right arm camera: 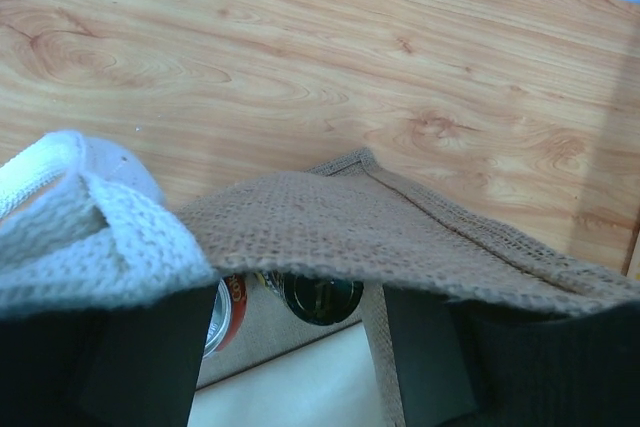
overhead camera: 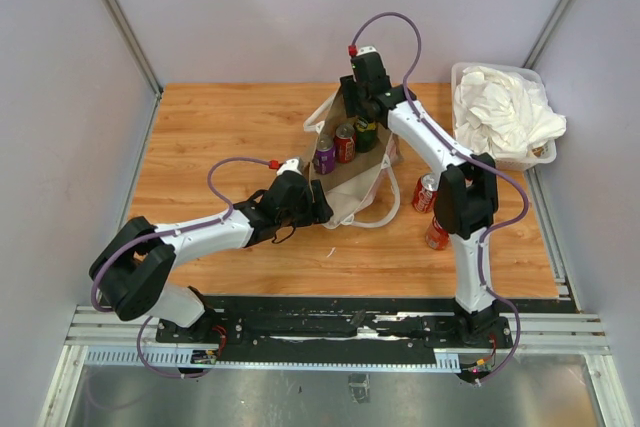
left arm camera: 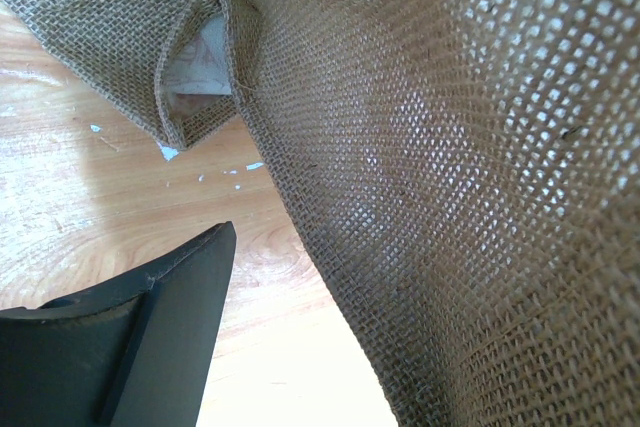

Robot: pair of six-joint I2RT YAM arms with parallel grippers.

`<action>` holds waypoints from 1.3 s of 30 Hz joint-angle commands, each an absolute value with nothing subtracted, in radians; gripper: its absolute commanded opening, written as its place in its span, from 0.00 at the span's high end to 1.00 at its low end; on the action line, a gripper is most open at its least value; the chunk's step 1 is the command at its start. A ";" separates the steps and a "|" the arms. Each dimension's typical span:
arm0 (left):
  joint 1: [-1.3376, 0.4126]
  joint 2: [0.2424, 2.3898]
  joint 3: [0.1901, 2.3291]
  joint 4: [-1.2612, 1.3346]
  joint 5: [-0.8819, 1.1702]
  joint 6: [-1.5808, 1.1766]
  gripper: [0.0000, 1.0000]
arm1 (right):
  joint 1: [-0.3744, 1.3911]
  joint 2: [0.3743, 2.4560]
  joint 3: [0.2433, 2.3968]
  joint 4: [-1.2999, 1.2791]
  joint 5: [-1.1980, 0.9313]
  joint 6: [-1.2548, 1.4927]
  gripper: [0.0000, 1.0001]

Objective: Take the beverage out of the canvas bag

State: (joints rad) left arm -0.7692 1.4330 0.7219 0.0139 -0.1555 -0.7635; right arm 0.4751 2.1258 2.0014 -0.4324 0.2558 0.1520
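Observation:
The tan canvas bag (overhead camera: 352, 187) stands open at mid-table with white rope handles. Inside stand a purple can (overhead camera: 324, 155), a red can (overhead camera: 345, 143) and a dark green can (overhead camera: 366, 134). My right gripper (overhead camera: 366, 107) hangs over the bag's far rim. In the right wrist view (right arm camera: 300, 347) its fingers are apart, the burlap rim (right arm camera: 330, 227) and a rope handle (right arm camera: 90, 237) drape over the tips, and the dark can (right arm camera: 320, 297) shows below. My left gripper (overhead camera: 316, 204) is against the bag's near left side. One finger (left arm camera: 150, 337) shows beside the burlap (left arm camera: 450, 197), which hides the other.
Two red cans (overhead camera: 426, 192) (overhead camera: 437, 234) stand on the wood table right of the bag, by the right arm. A clear bin of white cloth (overhead camera: 505, 112) sits at the back right. Walls close in the table on three sides.

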 commanded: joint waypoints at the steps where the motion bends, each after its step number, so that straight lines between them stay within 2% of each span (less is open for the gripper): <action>1: -0.775 1.469 0.713 -0.021 -0.158 -0.740 0.23 | 0.445 2.167 2.029 -0.407 0.291 0.147 0.37; 10: -0.775 1.478 0.712 -0.014 -0.150 -0.745 0.23 | 0.438 2.164 1.984 -0.382 0.284 0.144 0.45; 17: -0.775 1.479 0.699 -0.009 -0.138 -0.753 0.23 | 0.433 2.170 1.978 -0.386 0.265 0.123 0.61; 21: -0.775 1.476 0.698 -0.009 -0.138 -0.754 0.23 | 0.431 2.164 1.959 -0.388 0.248 0.114 0.74; 23: -0.775 1.475 0.698 -0.008 -0.139 -0.755 0.23 | 0.430 2.160 1.949 -0.387 0.251 0.106 0.98; 39: -0.775 1.477 0.714 -0.011 -0.150 -0.744 0.23 | 0.435 2.031 1.984 -0.295 0.175 -0.082 0.99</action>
State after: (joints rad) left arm -0.7692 1.4506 0.7219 0.0372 -0.1364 -0.7643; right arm 0.4507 2.1292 1.9724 -0.3607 0.1806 0.0299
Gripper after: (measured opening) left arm 0.774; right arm 0.341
